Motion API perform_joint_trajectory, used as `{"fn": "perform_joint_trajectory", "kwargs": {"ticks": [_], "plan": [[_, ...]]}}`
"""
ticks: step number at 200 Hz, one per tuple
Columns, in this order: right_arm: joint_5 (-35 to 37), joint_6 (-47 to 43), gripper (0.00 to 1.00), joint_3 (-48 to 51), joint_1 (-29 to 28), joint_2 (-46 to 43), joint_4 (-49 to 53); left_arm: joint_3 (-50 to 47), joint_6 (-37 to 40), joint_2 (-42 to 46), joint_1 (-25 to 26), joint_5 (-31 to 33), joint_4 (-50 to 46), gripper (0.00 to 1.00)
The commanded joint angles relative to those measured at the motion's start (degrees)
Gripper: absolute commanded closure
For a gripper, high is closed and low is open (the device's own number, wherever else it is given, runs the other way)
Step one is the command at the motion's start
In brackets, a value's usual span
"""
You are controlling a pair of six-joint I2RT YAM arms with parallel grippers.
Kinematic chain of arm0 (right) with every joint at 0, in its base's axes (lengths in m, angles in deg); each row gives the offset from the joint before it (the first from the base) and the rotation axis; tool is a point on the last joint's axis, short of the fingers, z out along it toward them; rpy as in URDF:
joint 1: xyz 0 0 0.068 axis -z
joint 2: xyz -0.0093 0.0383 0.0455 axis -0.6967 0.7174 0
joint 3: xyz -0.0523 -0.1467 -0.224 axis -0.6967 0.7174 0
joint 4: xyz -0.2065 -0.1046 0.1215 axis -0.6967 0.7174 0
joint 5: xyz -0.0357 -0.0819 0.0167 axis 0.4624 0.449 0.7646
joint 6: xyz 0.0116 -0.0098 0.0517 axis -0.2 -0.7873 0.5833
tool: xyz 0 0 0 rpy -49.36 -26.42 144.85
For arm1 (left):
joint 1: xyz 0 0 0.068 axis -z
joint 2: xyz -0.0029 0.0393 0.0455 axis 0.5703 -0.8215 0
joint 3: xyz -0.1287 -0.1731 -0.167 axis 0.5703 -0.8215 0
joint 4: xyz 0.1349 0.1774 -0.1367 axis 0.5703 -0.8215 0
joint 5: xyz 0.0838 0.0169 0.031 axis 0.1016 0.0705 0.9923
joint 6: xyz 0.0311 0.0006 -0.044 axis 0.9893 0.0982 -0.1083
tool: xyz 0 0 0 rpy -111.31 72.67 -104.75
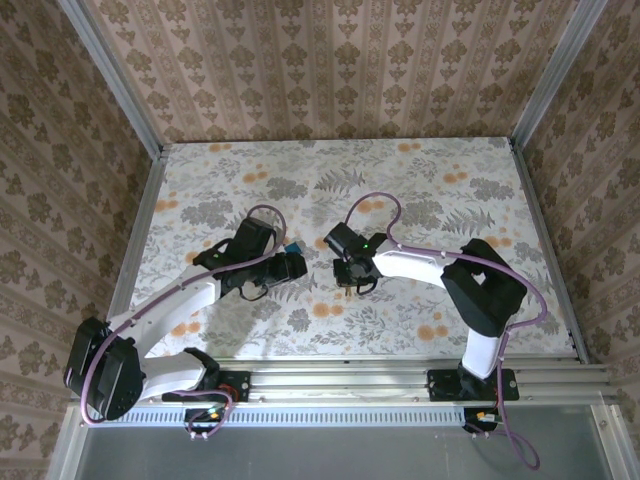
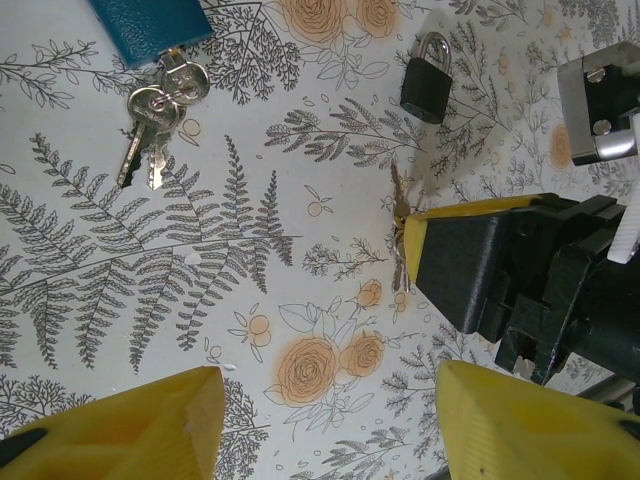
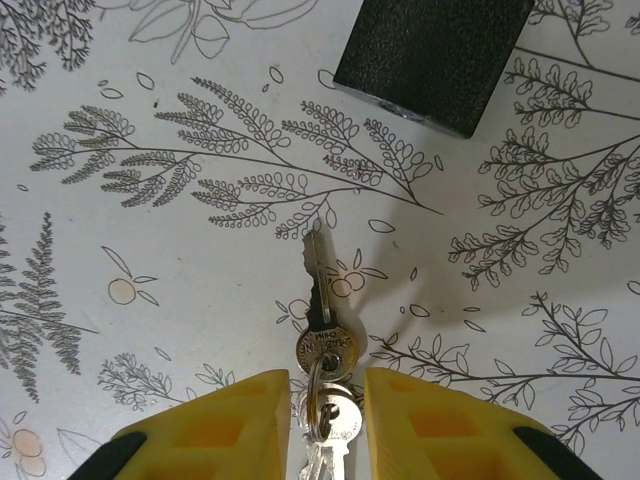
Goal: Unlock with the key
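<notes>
On a table (image 1: 420,200) under a fern-and-rose cloth, close between the two arms: a small black padlock (image 2: 428,85), a bunch of keys (image 3: 322,345) on a ring, and a second bunch (image 2: 150,125) hooked to a blue tag (image 2: 150,22). From the right wrist camera, right gripper (image 3: 327,400) low over the first bunch, yellow fingers (image 3: 210,430) set to a narrow gap with the ring and key heads between them; cannot tell whether pinching the keys or merely flanking them. One key of that bunch flat on the cloth, blade pointing away from the fingers toward the padlock's dark body, near it but apart. From the left wrist camera, left gripper (image 2: 330,400) well open, yellow fingers wide apart at the bottom of the view, nothing between them but bare cloth. Ahead of it, the right gripper's black body and one yellow tip standing over the first bunch, a key poking out beside the tip. Padlock flat on the cloth just beyond, shackle looped shut as far as visible. Tagged bunch off to the left, well apart from the padlock. From above, both grippers facing each other near the table's middle, a small gap between them.
</notes>
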Motion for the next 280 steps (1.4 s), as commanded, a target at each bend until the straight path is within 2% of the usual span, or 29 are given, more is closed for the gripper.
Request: {"fn": "perform_joint_trajectory", "kwargs": {"ticks": [1, 57, 135, 164, 186, 206, 227, 265, 280], "plan": [[1.4, 0.6, 0.78, -1.6, -0.4, 1.1, 2.1, -0.8, -0.5, 0.1, -0.1, 0.4, -0.4, 0.42], [1.1, -0.2, 1.00, -1.1, -0.3, -0.1, 2.4, -1.4, -0.9, 0.7, -0.5, 0.3, -0.1, 0.42], [1.5, -9.2, 1.00, -2.3, 0.1, -15.3, 9.7, 0.6, 1.7, 3.1, -1.3, -0.8, 2.3, 0.42], [-1.9, -14.8, 1.00, -3.8, 1.6, -20.7, 11.5, 2.8, 4.2, 3.2, -1.9, -2.8, 3.9, 0.42], [-6.1, -18.8, 1.00, -5.4, 3.8, -25.1, 12.7, 4.6, 6.2, 3.2, -2.6, -5.7, 5.8, 0.42], [-8.8, -22.9, 1.00, -8.0, 5.2, -27.7, 14.8, 5.9, 8.1, 3.2, -2.9, -9.5, 9.2, 0.50], [-11.1, -26.0, 1.00, -10.5, 5.7, -29.3, 16.8, 5.5, 8.3, 3.3, -2.7, -14.2, 15.1, 0.53], [-18.4, -27.6, 1.00, -12.6, 7.0, -31.0, 17.5, 3.6, 9.1, 4.2, -1.2, -21.9, 26.7, 0.49], [-20.8, -27.4, 1.00, -12.6, 7.6, -31.7, 17.1, 2.7, 10.1, 5.5, -0.7, -22.7, 30.0, 0.47]]}}
